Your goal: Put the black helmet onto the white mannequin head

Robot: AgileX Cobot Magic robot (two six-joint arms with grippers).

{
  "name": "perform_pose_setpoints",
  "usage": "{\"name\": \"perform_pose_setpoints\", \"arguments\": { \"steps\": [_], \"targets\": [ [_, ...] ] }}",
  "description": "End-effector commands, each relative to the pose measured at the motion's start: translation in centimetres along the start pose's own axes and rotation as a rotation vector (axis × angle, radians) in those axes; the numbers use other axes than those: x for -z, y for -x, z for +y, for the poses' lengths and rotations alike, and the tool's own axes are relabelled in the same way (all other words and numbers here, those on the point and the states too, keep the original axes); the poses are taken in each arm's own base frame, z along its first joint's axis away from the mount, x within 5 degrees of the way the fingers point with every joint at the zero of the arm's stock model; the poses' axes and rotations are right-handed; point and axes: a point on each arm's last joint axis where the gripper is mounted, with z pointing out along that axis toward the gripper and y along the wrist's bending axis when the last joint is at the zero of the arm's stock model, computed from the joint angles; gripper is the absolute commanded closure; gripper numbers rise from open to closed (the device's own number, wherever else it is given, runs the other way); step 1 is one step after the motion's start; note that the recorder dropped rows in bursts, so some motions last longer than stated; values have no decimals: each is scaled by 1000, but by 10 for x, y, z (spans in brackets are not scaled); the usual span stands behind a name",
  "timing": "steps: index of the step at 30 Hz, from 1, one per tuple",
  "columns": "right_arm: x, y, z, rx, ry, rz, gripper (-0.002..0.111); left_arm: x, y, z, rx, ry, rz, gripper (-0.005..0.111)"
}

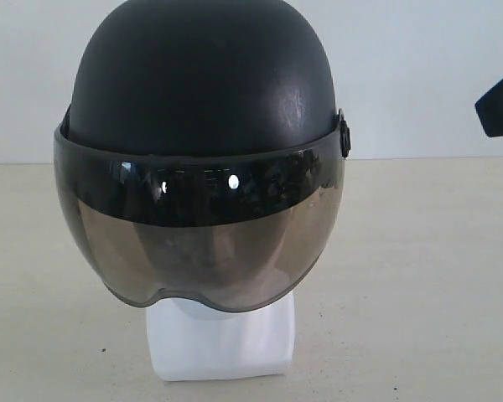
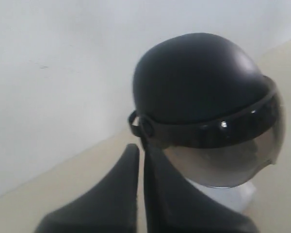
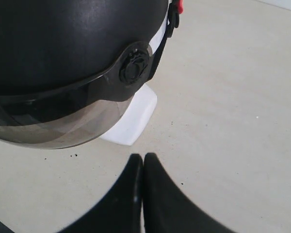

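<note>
The black helmet [image 1: 201, 84] sits on the white mannequin head, whose blocky neck base [image 1: 222, 343] shows below the smoky visor [image 1: 201, 243]. The face is only dimly visible behind the visor. In the left wrist view the helmet [image 2: 199, 77] is just beyond my left gripper [image 2: 140, 148], which is shut with nothing in it, its tips near the helmet's side strap. My right gripper [image 3: 143, 156] is shut and empty too, hanging over the table a short way from the neck base [image 3: 133, 116] and the helmet [image 3: 53, 39].
The mannequin stands on a pale beige table [image 1: 419, 276] in front of a white wall [image 1: 419, 67]. A dark part of the right arm [image 1: 499, 105] shows at the right edge of the exterior view.
</note>
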Motion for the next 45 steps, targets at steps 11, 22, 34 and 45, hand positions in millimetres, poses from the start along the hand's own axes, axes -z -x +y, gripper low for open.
{"name": "perform_pose_setpoints", "arguments": {
  "steps": [11,22,34,45],
  "targets": [
    [3,0,0,6,-3,-11,108,80,-70,15,346,645,-140,102],
    [3,1,0,6,-3,-13,108,-50,-132,5,403,372,-371,102],
    [3,1,0,6,-2,-16,108,-95,-207,-10,497,334,-360,102],
    [3,2,0,6,-1,-30,108,-98,-228,-11,527,390,-123,102]
  ]
}}
